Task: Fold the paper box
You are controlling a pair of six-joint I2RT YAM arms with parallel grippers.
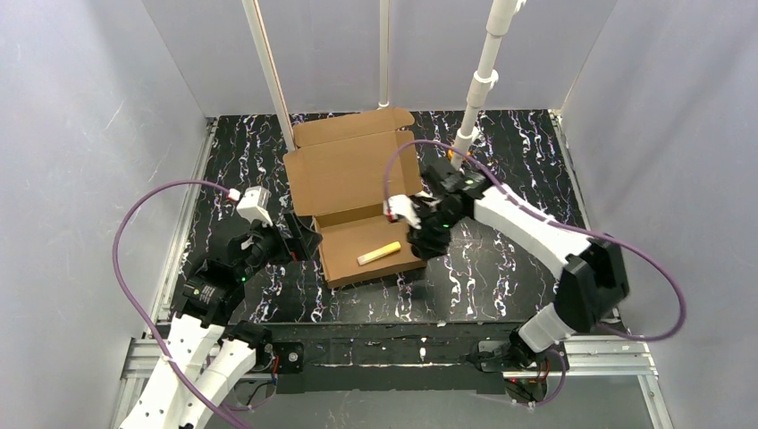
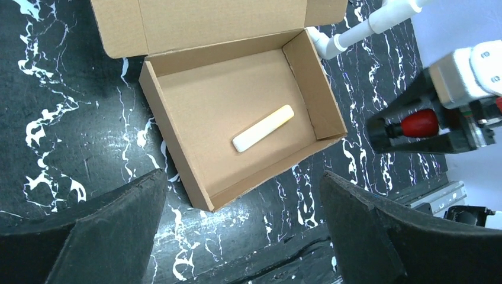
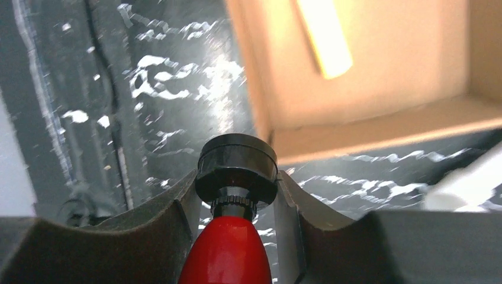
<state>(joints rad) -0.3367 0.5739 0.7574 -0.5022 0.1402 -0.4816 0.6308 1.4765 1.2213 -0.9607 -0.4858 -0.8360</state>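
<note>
Paper box (image 1: 357,201): centre of the top view on the black marbled surface (image 1: 509,170). The tray walls are up and the lid is open, laid back toward the top of the frame. The long axis runs bottom to top, leaning slightly upper left. A yellow stick (image 1: 379,254) lies loose in the tray.

Left gripper (image 1: 308,239): just beside the tray's left wall, jaws wide apart, nothing in them.

Right gripper (image 3: 237,195): just beside the tray's right wall, jaws clamped on the black knob of a red-handled tool (image 3: 228,248).

I note the lid's free edge lies up-frame of both arms, which are about equally near. Only the left is unburdened, so I judge the lid is its job.
</note>
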